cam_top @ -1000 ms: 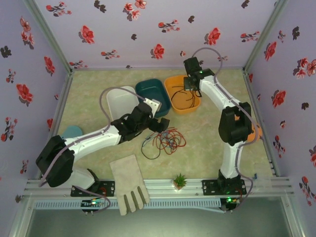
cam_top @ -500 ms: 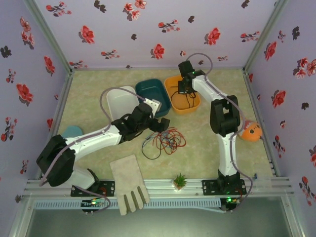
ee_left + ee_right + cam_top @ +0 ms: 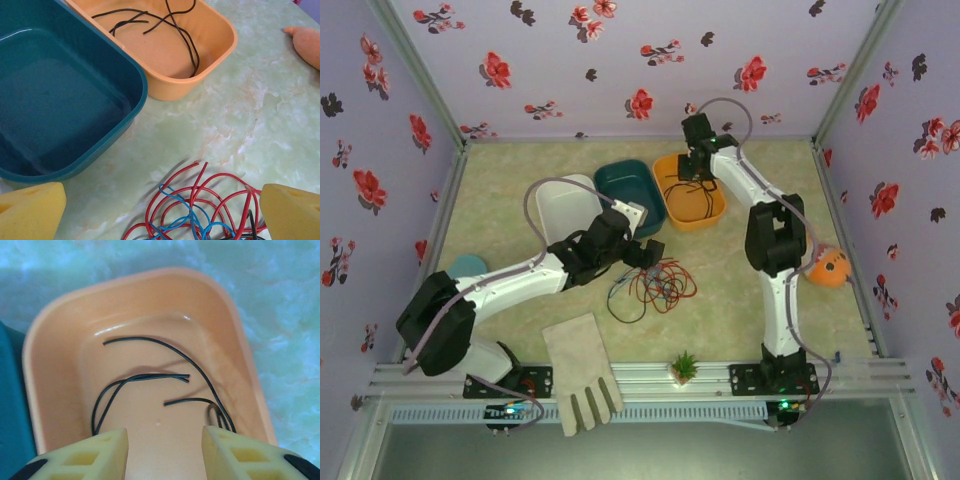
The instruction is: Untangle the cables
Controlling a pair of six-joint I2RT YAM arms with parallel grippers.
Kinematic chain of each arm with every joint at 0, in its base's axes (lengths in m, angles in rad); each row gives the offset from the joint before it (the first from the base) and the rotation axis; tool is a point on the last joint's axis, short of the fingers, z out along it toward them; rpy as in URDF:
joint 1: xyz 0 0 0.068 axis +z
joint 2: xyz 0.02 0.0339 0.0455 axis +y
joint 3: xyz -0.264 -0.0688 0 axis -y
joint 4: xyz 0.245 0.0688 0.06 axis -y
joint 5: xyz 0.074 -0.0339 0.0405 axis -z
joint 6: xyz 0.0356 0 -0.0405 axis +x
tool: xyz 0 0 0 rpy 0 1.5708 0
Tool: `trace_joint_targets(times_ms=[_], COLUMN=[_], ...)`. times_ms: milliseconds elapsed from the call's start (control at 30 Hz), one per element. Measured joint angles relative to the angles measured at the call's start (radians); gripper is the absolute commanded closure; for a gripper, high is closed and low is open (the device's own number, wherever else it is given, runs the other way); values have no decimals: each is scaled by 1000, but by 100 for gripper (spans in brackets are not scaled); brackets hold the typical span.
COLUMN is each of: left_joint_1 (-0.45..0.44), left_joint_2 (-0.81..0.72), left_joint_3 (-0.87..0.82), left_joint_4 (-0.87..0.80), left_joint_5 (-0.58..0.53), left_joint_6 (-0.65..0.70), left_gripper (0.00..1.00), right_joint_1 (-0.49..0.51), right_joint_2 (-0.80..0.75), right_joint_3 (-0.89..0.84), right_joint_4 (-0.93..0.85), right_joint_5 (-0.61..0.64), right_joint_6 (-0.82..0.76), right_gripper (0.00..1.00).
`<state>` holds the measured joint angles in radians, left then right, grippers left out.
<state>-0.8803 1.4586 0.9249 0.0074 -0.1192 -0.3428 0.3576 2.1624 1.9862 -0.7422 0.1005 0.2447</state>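
The right wrist view shows the black cable [image 3: 150,377] loose inside the orange tub [image 3: 60,355], below the half-parted, empty right fingers [image 3: 95,457]. In the left wrist view, the wide-open left fingers [image 3: 30,210] flank the tangled red cable [image 3: 200,192] and blue cable [image 3: 185,220] on the bench [image 3: 260,115], holding nothing.

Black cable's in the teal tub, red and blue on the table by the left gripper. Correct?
No: the black cable lies in the orange tub, as the right wrist view shows. The red cable and blue cable lie on the table by the left gripper.
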Motion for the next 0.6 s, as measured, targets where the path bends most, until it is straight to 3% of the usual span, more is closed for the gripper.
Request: trace_joint_targets(times_ms=[233,600], left_joint_1=[2,3], left_joint_2=[0,0], left_joint_3=[0,0], left_joint_4=[0,0], left_joint_5=[0,0], left_joint_6=[-9,-18], left_gripper=[0,0], right_joint_1=[0,-20], right_joint_2=[-138,-127], right_joint_3=[-47,-62], right_joint_4=[4,-53], right_joint_5=[38,158], right_joint_6=[0,18], right_gripper=[56,55])
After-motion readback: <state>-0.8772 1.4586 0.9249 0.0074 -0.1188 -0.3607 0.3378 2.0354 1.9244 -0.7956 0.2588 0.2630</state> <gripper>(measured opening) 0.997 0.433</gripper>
